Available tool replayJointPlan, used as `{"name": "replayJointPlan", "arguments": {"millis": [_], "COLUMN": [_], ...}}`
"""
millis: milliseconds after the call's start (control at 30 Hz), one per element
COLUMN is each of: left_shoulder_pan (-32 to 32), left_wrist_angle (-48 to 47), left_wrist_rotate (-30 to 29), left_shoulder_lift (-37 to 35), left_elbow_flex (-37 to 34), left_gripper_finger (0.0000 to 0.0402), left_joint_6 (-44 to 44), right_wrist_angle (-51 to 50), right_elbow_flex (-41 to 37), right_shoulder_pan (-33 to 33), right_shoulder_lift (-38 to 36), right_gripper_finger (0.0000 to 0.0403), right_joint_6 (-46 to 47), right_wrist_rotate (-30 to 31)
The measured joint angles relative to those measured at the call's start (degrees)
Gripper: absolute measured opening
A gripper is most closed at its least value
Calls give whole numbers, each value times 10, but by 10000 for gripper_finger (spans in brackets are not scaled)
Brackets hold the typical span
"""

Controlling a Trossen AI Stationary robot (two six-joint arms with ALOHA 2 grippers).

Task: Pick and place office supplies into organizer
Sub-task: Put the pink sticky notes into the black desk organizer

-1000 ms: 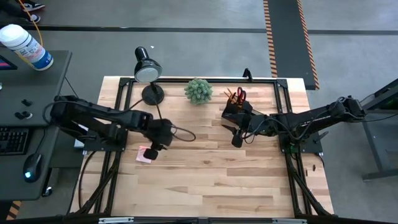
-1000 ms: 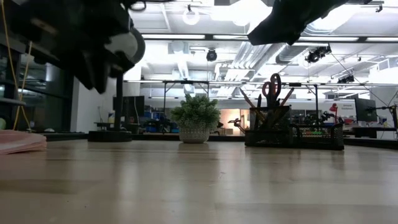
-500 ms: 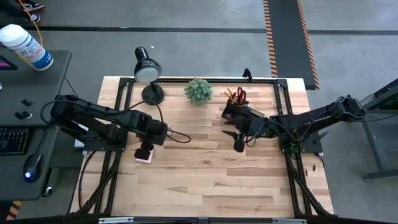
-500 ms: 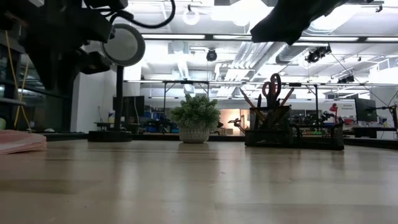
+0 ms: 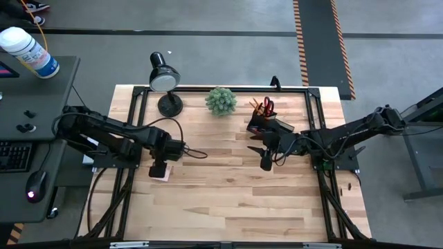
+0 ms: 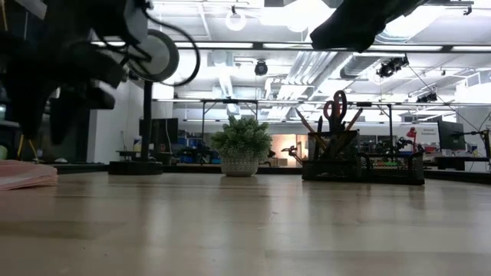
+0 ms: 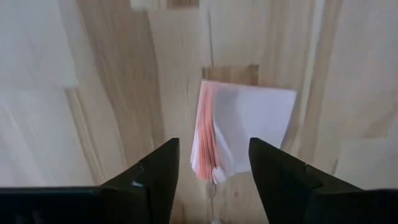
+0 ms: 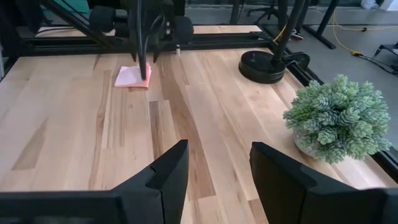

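The pink sticky-note pad (image 5: 164,176) lies flat on the table's left side; its edge also shows in the low view (image 6: 23,175). My left gripper (image 7: 213,147) points straight down above the pad (image 7: 245,130), open, with one finger over each side of it and not touching it. The black organizer (image 5: 260,120) stands at the far right with red-handled scissors (image 6: 335,107) and pencils upright in it. My right gripper (image 8: 217,158) hangs open in the air just in front of the organizer (image 5: 265,160).
A black desk lamp (image 5: 165,81) stands at the far left, its round base (image 8: 266,65) on the table. A green plant (image 5: 221,101) sits between the lamp and the organizer. The table's middle and near part is bare wood (image 5: 235,200).
My left gripper has gone toward the table's left edge and down, and has tipped until it points straight down over the pink pad. The pad has stayed where it was.
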Motion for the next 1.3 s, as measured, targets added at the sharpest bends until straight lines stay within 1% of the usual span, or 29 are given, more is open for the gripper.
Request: {"name": "replayJointPlan", "arguments": {"millis": [167,333,467,600,767,900,967,1033,1100,1200,1233,1267,1300], "left_shoulder_pan": [0,0,0,1,1,1,1,1,0,0,0,0,0], "left_wrist_angle": [8,34,42,42,49,51,49,49,53,59,59,61,67], "left_wrist_rotate": [4,45,42,19,11,17,23,25,29,34,34,33,33], "left_shoulder_lift": [3,19,52,93,143,174,184,188,188,189,189,189,189], "left_elbow_flex": [-2,-3,-3,-3,-3,-2,0,0,0,2,4,7,10], "left_gripper_finger": [175,163,164,175,187,184,170,145,108,39,21,13,13], "left_joint_6": [-19,-66,-85,-101,-96,-71,-57,-44,-33,-12,-5,1,4], "right_wrist_angle": [0,2,4,4,4,4,4,4,4,3,3,3,2], "right_elbow_flex": [0,0,0,0,0,0,0,0,0,0,0,0,0], "right_shoulder_pan": [0,0,0,0,0,0,0,2,6,19,24,29,33], "right_shoulder_lift": [0,0,0,0,0,0,0,0,0,0,0,0,0], "right_gripper_finger": [159,158,156,157,155,154,154,154,153,153,153,153,153], "right_joint_6": [0,0,0,-1,0,0,0,0,-2,-5,-6,-6,-6], "right_wrist_rotate": [1,1,0,0,0,0,-1,-1,0,11,16,20,26]}}
